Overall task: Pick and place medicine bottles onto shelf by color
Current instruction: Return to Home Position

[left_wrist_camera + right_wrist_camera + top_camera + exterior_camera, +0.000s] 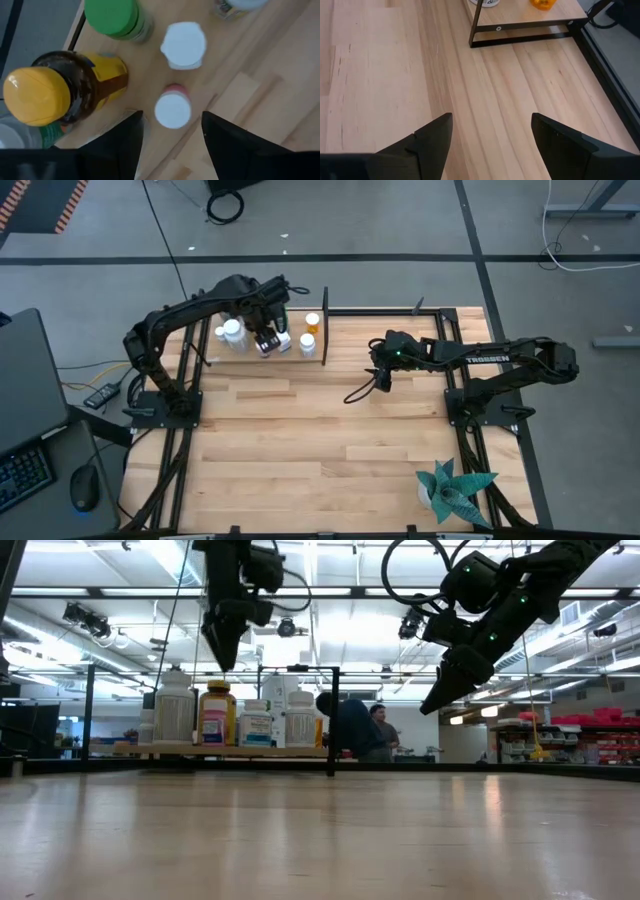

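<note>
left claw over round-capped bottle

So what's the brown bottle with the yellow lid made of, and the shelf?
The amber bottle looks like see-through brown plastic, maybe glass: it shines. Its yellow cap looks like smooth plastic. The shelf is pale wood with grain lines.

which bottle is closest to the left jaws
The small white-topped pink bottle, right at the gap between the jaws of the left gripper; the yellow-capped amber bottle, green-capped bottle and plain white bottle stand farther off.
</note>
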Tool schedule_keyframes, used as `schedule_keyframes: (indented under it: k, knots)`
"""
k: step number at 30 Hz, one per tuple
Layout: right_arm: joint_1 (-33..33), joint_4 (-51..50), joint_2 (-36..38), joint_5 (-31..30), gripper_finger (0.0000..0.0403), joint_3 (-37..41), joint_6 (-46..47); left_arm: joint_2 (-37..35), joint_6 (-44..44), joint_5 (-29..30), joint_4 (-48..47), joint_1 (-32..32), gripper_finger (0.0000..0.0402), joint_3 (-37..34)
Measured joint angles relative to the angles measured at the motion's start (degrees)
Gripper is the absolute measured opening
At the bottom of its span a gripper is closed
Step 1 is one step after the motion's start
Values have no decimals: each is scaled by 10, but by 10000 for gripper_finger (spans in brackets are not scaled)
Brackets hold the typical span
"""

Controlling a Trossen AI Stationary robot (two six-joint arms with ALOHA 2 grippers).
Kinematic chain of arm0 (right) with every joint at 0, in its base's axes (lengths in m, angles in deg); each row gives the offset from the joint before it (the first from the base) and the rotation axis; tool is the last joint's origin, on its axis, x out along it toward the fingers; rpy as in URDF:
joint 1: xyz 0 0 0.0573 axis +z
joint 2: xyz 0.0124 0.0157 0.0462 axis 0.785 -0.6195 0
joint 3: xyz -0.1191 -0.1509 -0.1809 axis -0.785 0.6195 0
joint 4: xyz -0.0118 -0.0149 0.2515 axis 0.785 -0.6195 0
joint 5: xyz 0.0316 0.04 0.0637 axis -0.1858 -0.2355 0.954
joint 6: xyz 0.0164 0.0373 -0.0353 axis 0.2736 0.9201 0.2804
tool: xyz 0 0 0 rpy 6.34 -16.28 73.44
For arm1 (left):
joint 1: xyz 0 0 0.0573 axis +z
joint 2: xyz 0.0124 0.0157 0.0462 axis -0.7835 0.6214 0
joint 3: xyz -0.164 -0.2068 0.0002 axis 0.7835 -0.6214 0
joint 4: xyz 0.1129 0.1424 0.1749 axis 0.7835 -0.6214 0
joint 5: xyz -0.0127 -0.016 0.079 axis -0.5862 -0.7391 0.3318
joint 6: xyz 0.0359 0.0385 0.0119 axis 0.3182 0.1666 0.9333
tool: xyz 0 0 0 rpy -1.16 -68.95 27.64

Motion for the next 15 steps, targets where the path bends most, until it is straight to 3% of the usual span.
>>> schedule_keyframes:
  k: [8, 15]
  knots:
    - [0, 5, 0, -4, 277, 0, 11, -4, -37, 0, -23, -77, 187, 69]
    - [0, 9, 44, -17, 277, 0, 63, -82, -49, -1, 142, -149, 157, -31]
